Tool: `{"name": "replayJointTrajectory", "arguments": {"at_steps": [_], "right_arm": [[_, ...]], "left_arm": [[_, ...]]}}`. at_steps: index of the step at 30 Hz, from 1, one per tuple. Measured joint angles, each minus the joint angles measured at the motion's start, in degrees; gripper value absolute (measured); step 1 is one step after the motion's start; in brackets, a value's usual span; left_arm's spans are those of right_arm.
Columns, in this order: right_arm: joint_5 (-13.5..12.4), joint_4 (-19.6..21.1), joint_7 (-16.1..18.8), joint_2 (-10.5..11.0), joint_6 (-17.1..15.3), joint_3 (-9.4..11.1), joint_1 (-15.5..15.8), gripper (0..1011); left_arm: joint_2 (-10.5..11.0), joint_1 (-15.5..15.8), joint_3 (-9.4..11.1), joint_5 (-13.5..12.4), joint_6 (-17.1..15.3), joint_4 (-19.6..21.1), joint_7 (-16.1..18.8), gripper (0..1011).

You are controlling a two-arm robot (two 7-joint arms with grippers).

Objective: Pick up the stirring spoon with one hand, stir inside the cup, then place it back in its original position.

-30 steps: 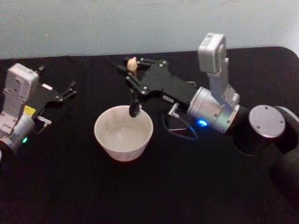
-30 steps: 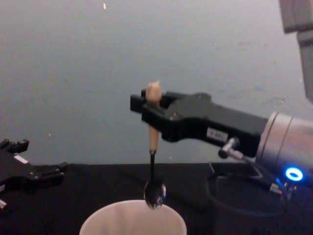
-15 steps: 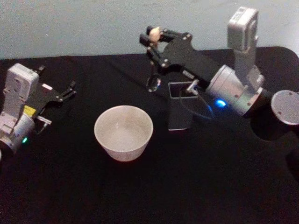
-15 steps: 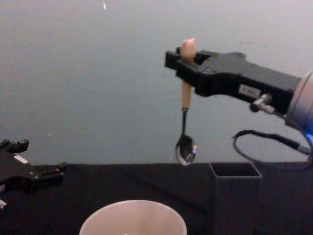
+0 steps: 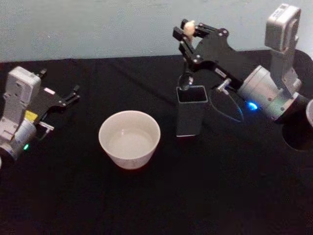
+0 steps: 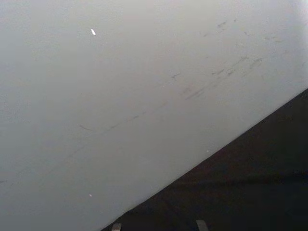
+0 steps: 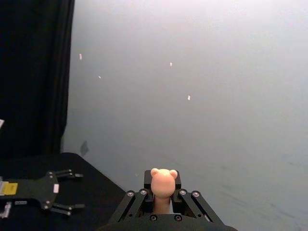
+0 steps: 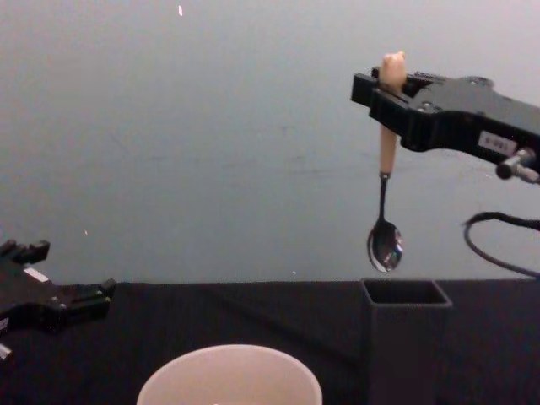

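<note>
- Since a second ago, the right tool [image 8: 384, 84] has carried the stirring spoon [image 8: 386, 202] away from the cup [image 5: 129, 139] and over to the box holder [image 5: 190, 115]
- It pinches the beige handle just under the knob, so the spoon hangs upright with its bowl just above the holder's opening, ready to lower straight in
- The left tool [image 5: 72, 96] rests open on the surface, well apart, idle

Right gripper [image 5: 188, 33]: raised, extended forward from silver wrist, fingers clamped on beige spoon handle [image 8: 387, 150]
Left gripper [image 5: 73, 94]: parked low at left, fingers spread apart
</note>
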State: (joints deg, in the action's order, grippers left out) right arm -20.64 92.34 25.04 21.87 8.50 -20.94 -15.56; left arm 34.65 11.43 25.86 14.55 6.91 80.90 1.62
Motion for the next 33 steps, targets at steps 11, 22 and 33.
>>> {"name": "replayJointTrajectory", "arguments": {"at_steps": [11,22,33], "right_arm": [[0.6,-0.3,-0.7,0.0,-0.5,1.2,2.0,211],[1.5,-2.7,-1.1,-1.3,-0.4,1.1,2.3,211],[1.6,-3.9,-2.0,-2.3,-0.9,1.4,3.8,211]], "left_arm": [[0.0,0.0,0.0,0.0,0.0,0.0,0.0,1001],[0.0,0.0,0.0,0.0,0.0,0.0,0.0,1001],[0.0,0.0,0.0,0.0,0.0,0.0,0.0,1001]]}}
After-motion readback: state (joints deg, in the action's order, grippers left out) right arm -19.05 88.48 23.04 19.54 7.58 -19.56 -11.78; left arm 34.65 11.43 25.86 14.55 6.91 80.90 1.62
